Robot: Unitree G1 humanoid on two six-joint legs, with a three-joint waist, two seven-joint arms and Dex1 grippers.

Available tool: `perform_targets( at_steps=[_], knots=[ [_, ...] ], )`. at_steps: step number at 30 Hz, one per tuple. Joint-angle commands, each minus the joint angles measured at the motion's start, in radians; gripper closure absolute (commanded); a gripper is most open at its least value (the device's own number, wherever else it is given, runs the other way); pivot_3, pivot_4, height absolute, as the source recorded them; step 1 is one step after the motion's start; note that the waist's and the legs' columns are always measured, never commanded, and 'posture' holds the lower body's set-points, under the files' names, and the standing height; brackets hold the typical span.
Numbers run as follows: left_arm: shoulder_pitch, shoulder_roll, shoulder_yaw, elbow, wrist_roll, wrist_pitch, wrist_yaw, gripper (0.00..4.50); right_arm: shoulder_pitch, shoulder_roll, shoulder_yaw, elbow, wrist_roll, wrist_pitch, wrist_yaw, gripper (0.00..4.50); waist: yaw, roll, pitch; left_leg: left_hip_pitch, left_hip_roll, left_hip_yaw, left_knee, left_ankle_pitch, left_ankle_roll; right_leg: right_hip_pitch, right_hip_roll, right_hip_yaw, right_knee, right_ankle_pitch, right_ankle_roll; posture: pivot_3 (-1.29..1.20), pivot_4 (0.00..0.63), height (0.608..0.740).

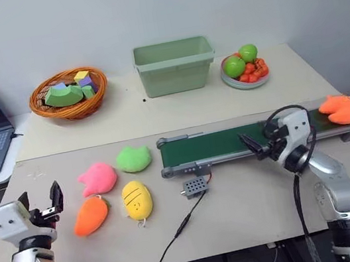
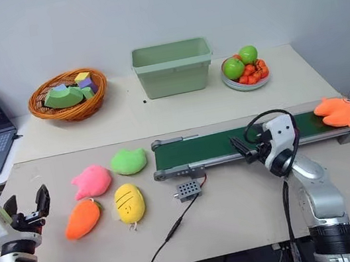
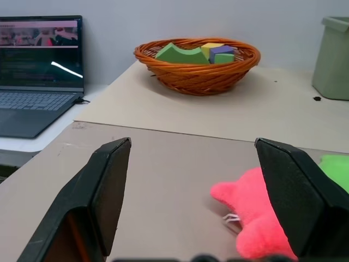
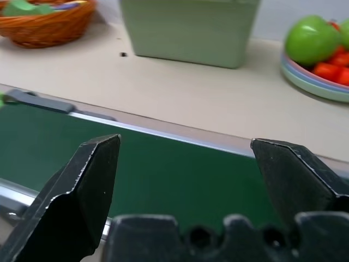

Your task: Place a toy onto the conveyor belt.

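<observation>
The green conveyor belt (image 1: 230, 140) lies bare between its left end and the orange toy (image 1: 342, 109) at its far right. The right end effector (image 1: 255, 145), jaws spread and empty, hangs at the belt's near edge. A small grey box (image 1: 195, 186) and its cable (image 1: 173, 240) cross the table (image 1: 254, 205) below the belt. Four plush toys crowd the left part, just beside the spread, empty left end effector (image 1: 45, 205).
</observation>
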Motion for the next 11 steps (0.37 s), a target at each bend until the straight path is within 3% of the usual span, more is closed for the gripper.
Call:
perform_targets(
  at_steps=[1,11],
  knots=[
    [-0.020,0.002,0.044,0.012,-0.010,-0.052,0.039,0.63,-0.005,0.008,-0.046,0.012,-0.010,-0.103,-0.023,0.00,-0.001,0.000,0.000,0.000,0.000,0.000,0.000,0.000,0.000,0.000,0.000,0.000,0.000,0.000,0.000,0.00,0.150,0.728],
    [-0.023,-0.045,0.048,0.066,0.001,-0.129,0.106,0.63,0.000,0.015,-0.040,0.068,-0.037,-0.181,-0.042,0.00,-0.001,0.000,0.000,0.000,0.000,0.000,0.000,0.000,0.000,0.001,0.000,0.000,0.000,0.001,0.000,0.00,0.150,0.728]
  ],
)
